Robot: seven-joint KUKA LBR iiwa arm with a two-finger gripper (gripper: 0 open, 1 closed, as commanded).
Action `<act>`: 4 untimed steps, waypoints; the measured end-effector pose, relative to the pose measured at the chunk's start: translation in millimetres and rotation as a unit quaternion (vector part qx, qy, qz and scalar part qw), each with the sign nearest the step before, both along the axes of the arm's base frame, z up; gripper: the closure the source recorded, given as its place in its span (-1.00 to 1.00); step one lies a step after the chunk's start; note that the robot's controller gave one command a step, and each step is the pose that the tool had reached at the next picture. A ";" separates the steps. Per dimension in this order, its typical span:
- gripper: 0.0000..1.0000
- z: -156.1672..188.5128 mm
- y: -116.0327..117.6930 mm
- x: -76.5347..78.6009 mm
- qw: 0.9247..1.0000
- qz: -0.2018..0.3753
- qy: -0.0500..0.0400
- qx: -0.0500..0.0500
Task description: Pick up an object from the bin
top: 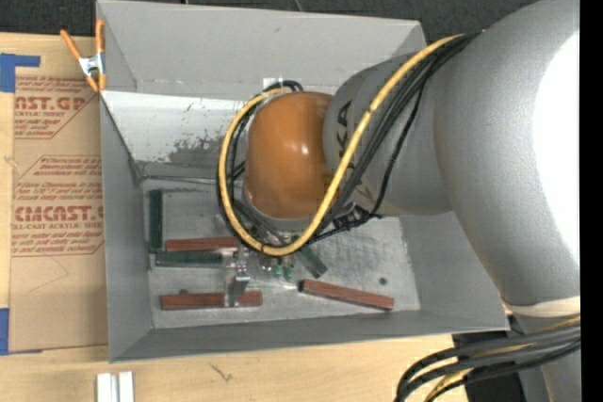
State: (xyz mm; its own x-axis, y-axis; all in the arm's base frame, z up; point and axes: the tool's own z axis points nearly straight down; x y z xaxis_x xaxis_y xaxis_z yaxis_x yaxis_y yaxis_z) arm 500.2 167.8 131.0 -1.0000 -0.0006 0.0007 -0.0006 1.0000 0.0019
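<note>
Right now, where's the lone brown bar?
The lone brown bar lies on the bin floor, camera view's lower right, just right of the pincer, apart from two brown bars at left.

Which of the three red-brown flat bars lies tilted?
The right-hand red-brown flat bar, right of the end effector: it slopes down to the right. The upper-left bar and lower-left bar lie level.

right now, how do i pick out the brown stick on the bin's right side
In the grey bin, look below the arm's orange cover to the gripper. Right of it, by the near wall, lies a flat reddish-brown stick, slightly tilted. The two other brown sticks lie left of it among dark green ones; this one lies apart.
</note>
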 end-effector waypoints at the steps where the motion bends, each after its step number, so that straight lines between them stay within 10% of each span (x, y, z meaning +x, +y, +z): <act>1: -1.00 0.0 0.0 0.0 1.000 0.000 0.000 0.000; 2: 1.00 -54.9 9.7 -4.7 0.998 0.066 -0.008 0.002; 3: 1.00 -54.9 9.6 -4.7 0.998 0.066 -0.008 0.002; 4: 1.00 153.9 5.6 -8.3 0.993 0.116 -0.002 -0.001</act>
State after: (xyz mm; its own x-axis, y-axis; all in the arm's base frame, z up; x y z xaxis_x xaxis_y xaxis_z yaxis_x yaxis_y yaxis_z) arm 491.9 173.4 284.9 -0.9728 -0.2315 -0.0022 -0.2315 0.9728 0.0003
